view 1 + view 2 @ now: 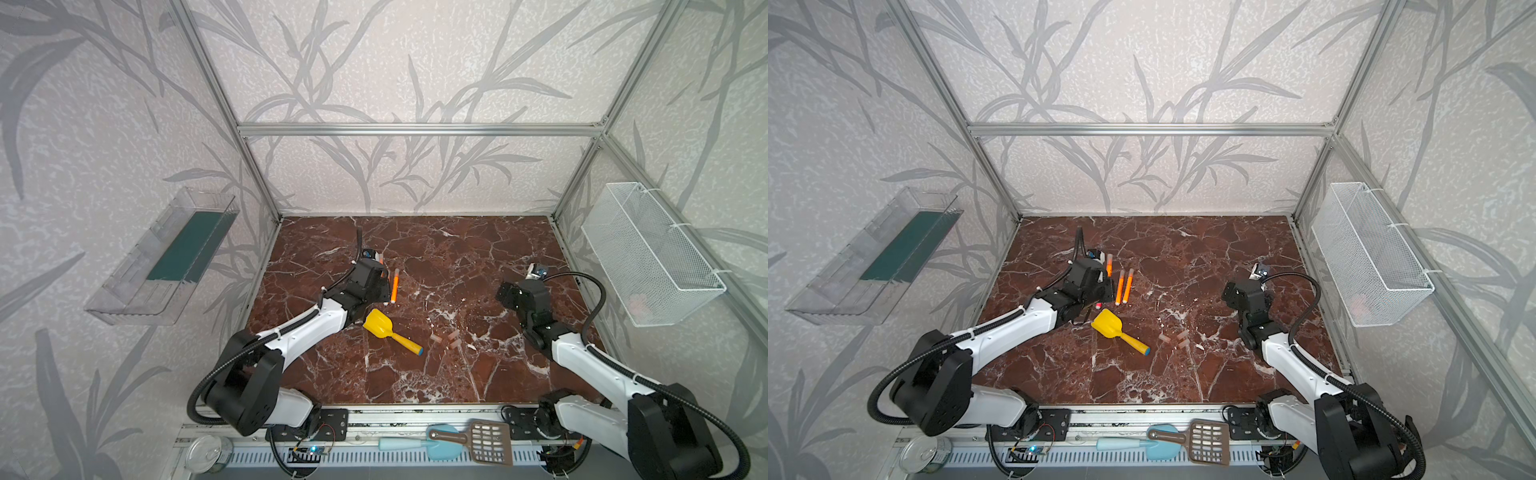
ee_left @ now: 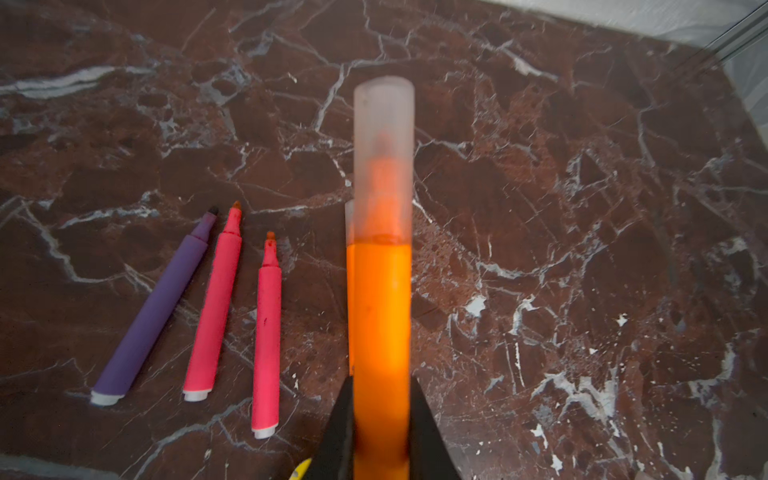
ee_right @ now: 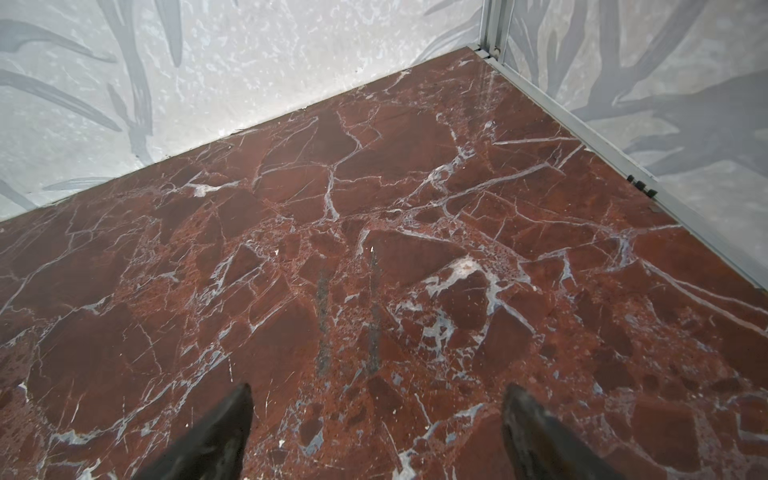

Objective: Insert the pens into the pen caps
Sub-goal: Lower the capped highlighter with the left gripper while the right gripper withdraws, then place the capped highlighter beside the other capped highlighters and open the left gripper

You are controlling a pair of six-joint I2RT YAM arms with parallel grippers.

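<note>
Left gripper: black two-finger pincer, pinching an orange plastic marker pen low on its barrel, over the far-left part of the table.
Cap on held pen: short frosted pinkish-clear plastic cap, seated over the tip with its rim meeting the orange barrel (the tip shows through as an orange blur).
Lying orange pens: one capped orange pen and its capped neighbour, side by side on the stone just right of the left gripper, caps pointing toward the back wall.
Uncapped pens: purple plastic marker pen, longer-seeming pinkish-red pen and second pinkish-red pen, all flat on the table beside the held pen. Their tips are bare, their butt ends white, and they fan apart toward the butts.
Loose caps: three pinkish-clear plastic tubes in a small cluster near mid-table, just right of the shovel's handle end and well apart from every pen.
Right gripper: black fingers spread wide with nothing between them, above bare stone on the table's right side.
Shovel: yellow plastic toy shovel with a yellow handle, lying flat between the left arm and the loose caps.
Table: red-brown marble-patterned tabletop with white veins.
Wall fittings: white wire-mesh basket on the right wall and clear plastic tray on the left wall.
</note>
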